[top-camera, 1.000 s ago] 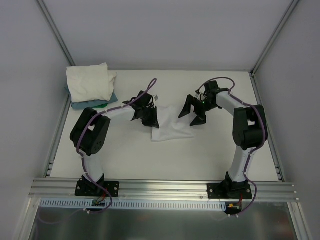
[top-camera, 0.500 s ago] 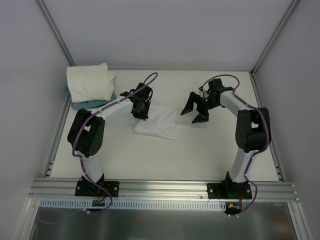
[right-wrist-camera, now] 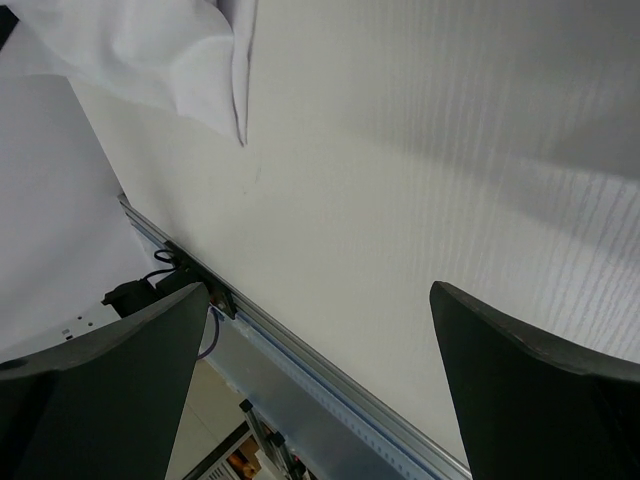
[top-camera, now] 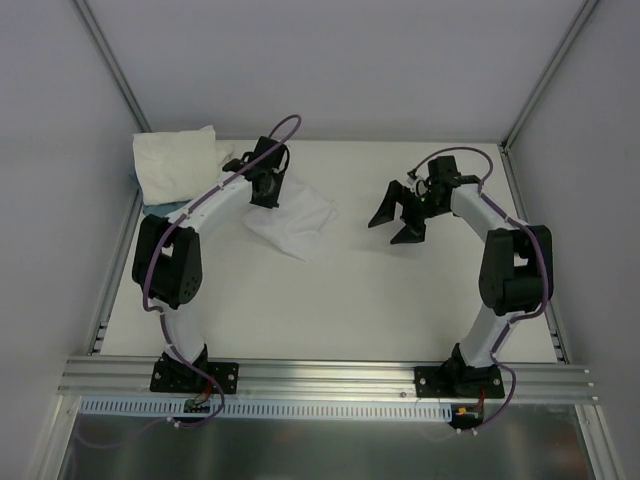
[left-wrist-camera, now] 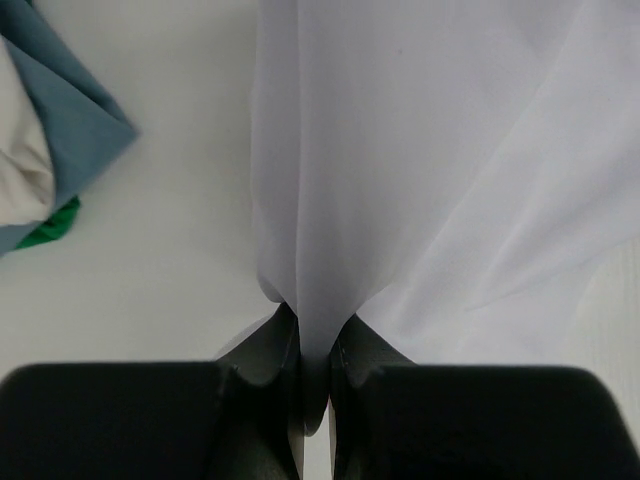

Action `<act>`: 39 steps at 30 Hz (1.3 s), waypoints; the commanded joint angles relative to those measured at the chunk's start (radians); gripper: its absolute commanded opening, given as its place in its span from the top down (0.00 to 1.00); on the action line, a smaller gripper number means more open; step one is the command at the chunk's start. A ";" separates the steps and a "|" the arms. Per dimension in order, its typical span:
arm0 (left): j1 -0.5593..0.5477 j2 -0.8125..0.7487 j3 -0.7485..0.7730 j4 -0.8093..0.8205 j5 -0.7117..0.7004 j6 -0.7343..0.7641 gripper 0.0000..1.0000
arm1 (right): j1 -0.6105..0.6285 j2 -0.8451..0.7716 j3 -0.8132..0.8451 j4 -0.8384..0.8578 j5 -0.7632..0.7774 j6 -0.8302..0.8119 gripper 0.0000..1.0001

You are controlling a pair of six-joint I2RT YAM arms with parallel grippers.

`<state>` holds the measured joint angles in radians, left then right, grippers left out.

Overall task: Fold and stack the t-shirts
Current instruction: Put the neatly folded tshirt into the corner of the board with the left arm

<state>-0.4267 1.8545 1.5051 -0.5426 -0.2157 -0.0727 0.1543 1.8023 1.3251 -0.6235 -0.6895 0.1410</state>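
One loose t-shirt (top-camera: 298, 218) in left hand (top-camera: 266, 192); one folded pile (top-camera: 180, 165); right hand (top-camera: 398, 220) wide.

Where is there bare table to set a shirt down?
Free: near half of the table, from arm bases to the held t-shirt, and the gap between it and the right gripper. Crowded: back-left corner, with stack and left gripper.

The left gripper (left-wrist-camera: 315, 328) pinches a gathered fold of t-shirt (left-wrist-camera: 430, 150), which fans toward twelve o'clock. At ten o'clock lies teal-blue cloth (left-wrist-camera: 75, 115).
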 commanded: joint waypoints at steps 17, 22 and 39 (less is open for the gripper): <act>0.140 0.179 0.266 -0.013 -0.108 0.162 1.00 | -0.042 -0.112 -0.033 -0.067 0.016 -0.043 0.01; 0.198 0.199 0.329 0.010 -0.108 0.154 1.00 | -0.052 -0.127 -0.041 -0.093 0.030 -0.058 0.01; 0.247 0.172 0.477 0.104 -0.152 0.174 1.00 | -0.056 -0.106 -0.044 -0.073 0.036 -0.027 0.01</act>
<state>-0.1947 2.0727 1.9305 -0.4904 -0.3168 0.0742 0.1066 1.7123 1.2724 -0.6937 -0.6582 0.1043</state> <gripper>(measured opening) 0.058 0.993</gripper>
